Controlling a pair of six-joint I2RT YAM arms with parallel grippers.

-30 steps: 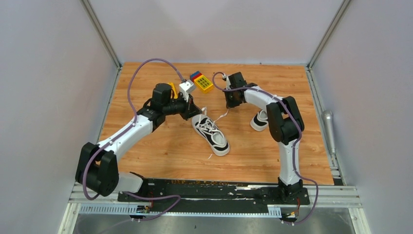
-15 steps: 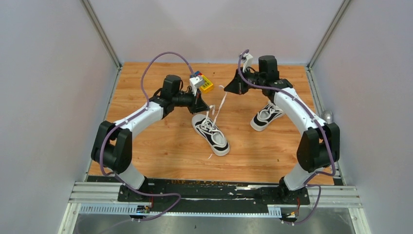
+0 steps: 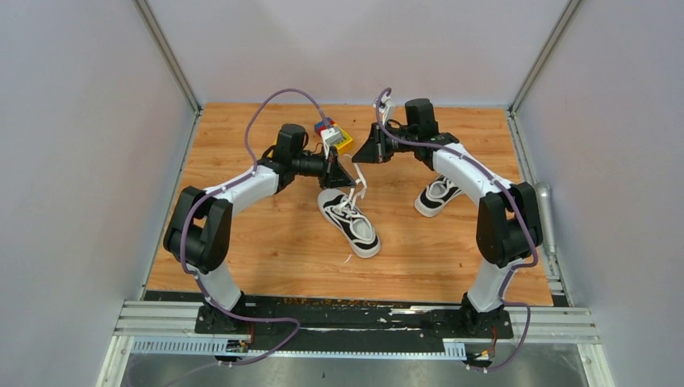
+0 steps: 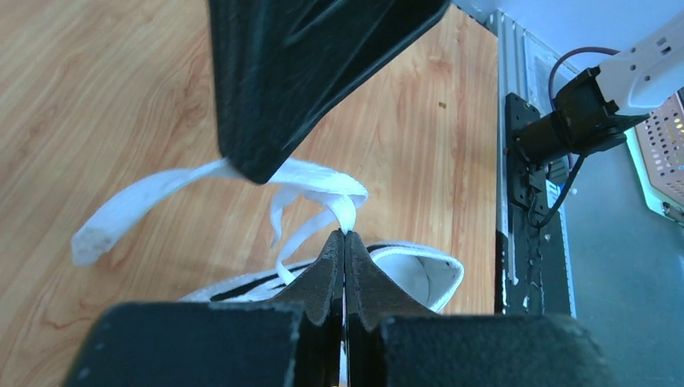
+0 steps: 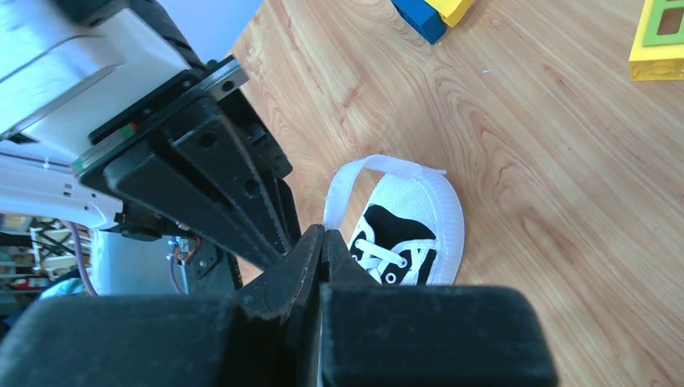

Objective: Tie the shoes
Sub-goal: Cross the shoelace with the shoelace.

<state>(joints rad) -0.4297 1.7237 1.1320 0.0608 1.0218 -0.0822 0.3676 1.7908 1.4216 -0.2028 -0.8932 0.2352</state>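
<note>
Above the middle shoe (image 3: 352, 223) on the tabletop (image 3: 266, 242), my left end effector (image 4: 345, 242) and right end effector (image 5: 321, 238) each pinch its white lace (image 4: 319, 172). No knot yet; the other shoe (image 3: 440, 193) waits too.

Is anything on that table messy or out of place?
The middle shoe, its laces undone, and the other shoe lie apart at different angles. Colourful toy blocks sit at the back, and a grey cylinder lies off the wooden board, on the right.
</note>
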